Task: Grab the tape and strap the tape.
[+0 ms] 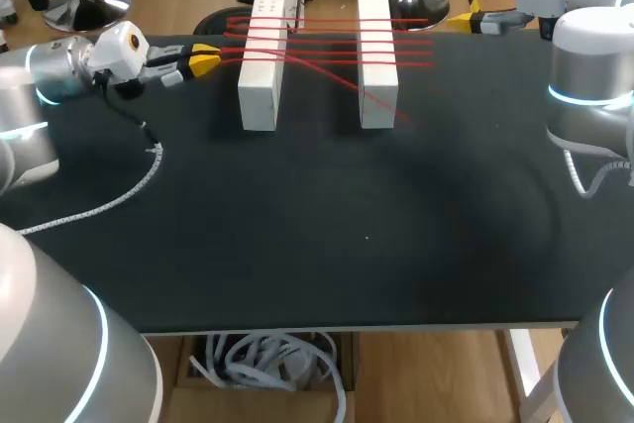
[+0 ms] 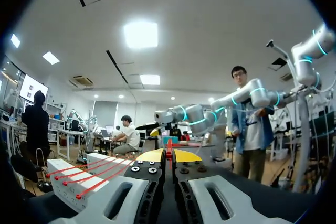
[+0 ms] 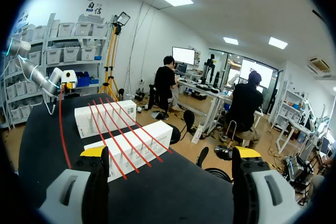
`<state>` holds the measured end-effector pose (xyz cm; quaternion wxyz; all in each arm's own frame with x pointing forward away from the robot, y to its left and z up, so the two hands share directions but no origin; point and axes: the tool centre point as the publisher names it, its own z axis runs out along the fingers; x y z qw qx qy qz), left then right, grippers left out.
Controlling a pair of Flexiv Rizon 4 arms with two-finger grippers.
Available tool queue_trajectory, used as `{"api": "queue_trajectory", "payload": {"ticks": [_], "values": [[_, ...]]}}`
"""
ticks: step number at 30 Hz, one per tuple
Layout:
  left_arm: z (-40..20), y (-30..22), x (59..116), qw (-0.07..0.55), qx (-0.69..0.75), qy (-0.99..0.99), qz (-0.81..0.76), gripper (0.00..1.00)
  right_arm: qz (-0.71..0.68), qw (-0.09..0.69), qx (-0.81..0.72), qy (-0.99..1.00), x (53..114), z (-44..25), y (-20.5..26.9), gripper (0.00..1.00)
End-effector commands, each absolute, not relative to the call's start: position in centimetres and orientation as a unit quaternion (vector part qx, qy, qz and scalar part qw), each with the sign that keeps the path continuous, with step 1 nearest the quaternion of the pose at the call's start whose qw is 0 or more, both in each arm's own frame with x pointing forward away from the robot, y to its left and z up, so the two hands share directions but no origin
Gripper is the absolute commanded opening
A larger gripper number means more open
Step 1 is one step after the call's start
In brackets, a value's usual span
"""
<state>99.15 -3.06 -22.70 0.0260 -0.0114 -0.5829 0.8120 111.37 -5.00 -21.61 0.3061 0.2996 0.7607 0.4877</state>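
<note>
Left end effector clenched on tape end, carrying it above two blocks on surface. Right end effector released, idle past blocks.

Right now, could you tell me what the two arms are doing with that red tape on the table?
The left gripper is shut on the red tape just beside the left white block. The tape runs in several strands across that block and the right white block on the black table. The right gripper is open at the table's far edge, holding nothing.
</note>
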Motion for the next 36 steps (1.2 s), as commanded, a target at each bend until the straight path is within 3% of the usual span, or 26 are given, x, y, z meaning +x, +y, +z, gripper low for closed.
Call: {"api": "queue_trajectory", "payload": {"ticks": [1,13,36], "values": [[-21.7,-3.4,97.2,-0.004,0.024,-0.575,0.818,0.00,0.488,0.306,0.300,0.761,111.4,-21.6,-5.0,1.00],[-16.8,-3.3,94.5,-0.005,0.029,-0.561,0.828,0.00,0.488,0.306,0.300,0.761,111.4,-21.6,-5.0,1.00],[-13.8,-4.5,93.8,0.012,-0.020,-0.473,0.881,0.00,0.488,0.306,0.300,0.761,111.4,-21.6,-5.0,1.00]]}}
